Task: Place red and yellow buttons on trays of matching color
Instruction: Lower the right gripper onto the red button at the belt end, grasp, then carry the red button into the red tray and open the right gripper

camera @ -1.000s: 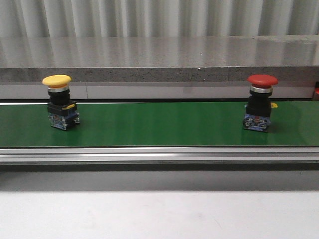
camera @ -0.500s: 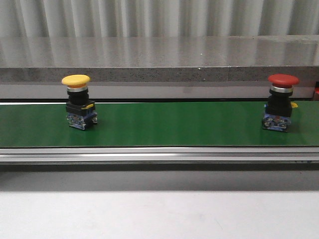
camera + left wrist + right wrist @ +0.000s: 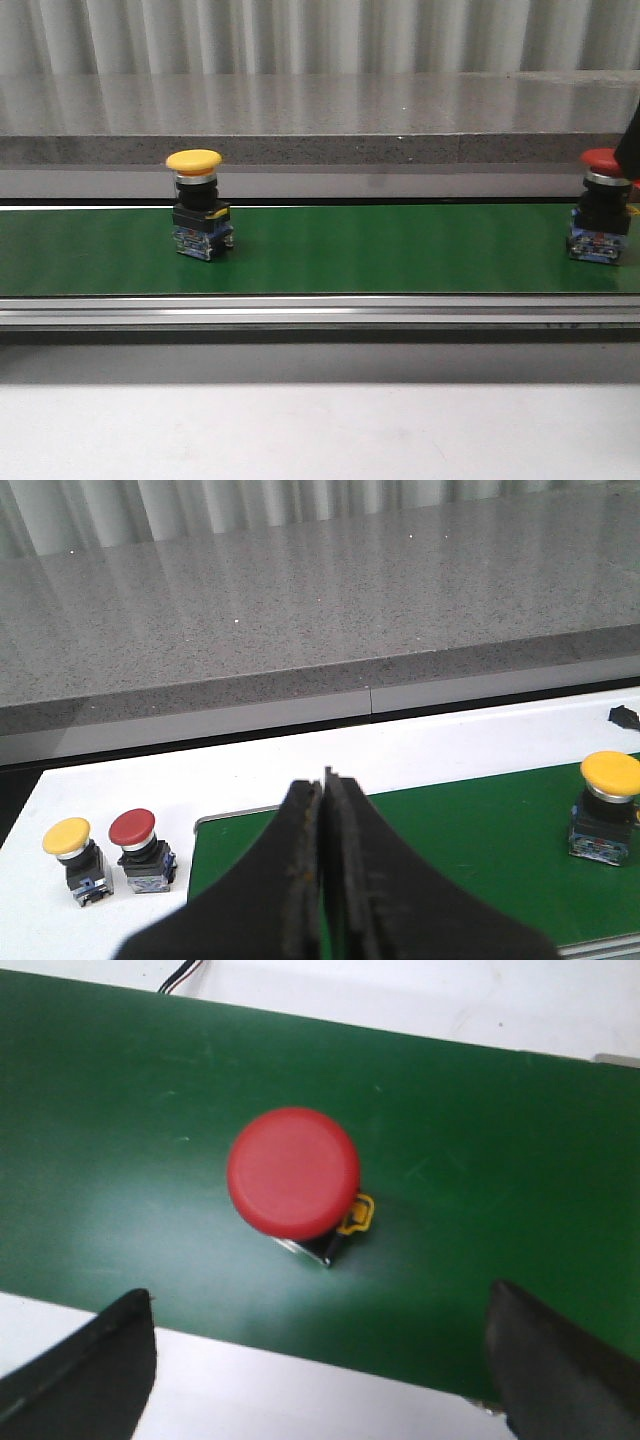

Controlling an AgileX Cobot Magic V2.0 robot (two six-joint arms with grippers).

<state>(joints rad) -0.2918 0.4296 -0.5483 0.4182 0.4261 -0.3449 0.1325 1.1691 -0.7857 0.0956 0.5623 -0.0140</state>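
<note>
Red and yellow are both on the green belt point(image 3: 400, 250), and neither has reached a tray. The red button point(image 3: 293, 1173) stands upright near the belt's right end in the front view, and the right wrist camera looks straight down on its cap. The right gripper point(image 3: 320, 1360) hangs above it with its fingers point(image 3: 90, 1360) spread wide to either side, touching nothing. The yellow button point(image 3: 196, 205) stands upright further left on the belt, well apart from the red one, with no arm near it.

The left gripper point(image 3: 325, 880) has its fingers pressed together on nothing and sits back from the belt's end. Past it, on the white table point(image 3: 250, 770) just beside the belt, stand a second yellow button point(image 3: 72, 848) and a second red button point(image 3: 138, 842), side by side. They do not rest on anything coloured.

No tray of either colour shows in any view, so nothing can be counted as placed. As I judge it, the task stands at its opening: the red button is lined up for a grasp but not yet gripped, and its lift, carry and placing all remain, then the same for the yellow.
</note>
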